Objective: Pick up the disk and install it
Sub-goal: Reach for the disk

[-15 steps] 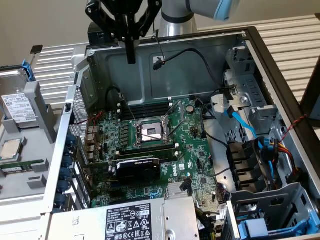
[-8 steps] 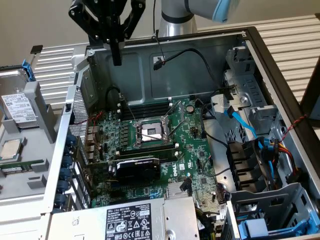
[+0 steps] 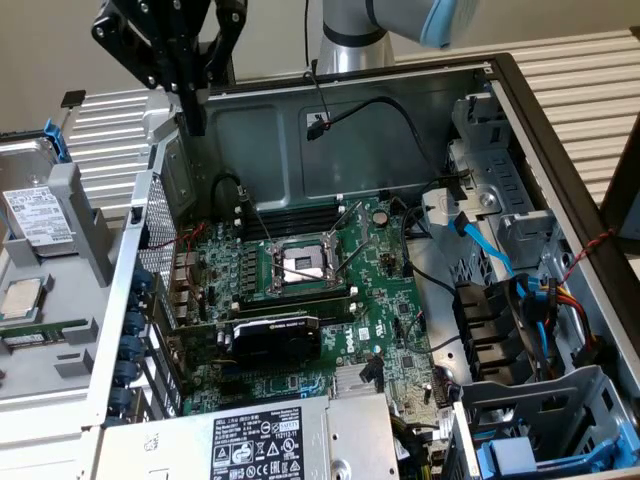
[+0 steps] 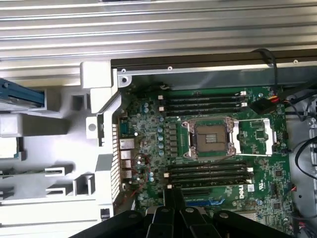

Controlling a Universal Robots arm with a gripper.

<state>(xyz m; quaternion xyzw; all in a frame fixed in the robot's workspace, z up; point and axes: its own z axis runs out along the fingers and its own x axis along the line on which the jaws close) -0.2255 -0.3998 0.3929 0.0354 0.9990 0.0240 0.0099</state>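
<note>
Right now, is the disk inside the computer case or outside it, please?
Outside: the disk rests on the grey rack beside the case, at the exterior view's left.

Soft even light, mild glare

The arm (image 3: pixel 345 45) holds its gripper (image 3: pixel 196 126) pointing downward, jaws closed tight together

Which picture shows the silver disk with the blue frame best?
The exterior view. There the rectangular silver-grey metal disk in its blue plastic frame lies outside the open computer case, at the exterior view's left, its white label facing the exterior camera. The wrist view catches just a sliver of that frame.
</note>
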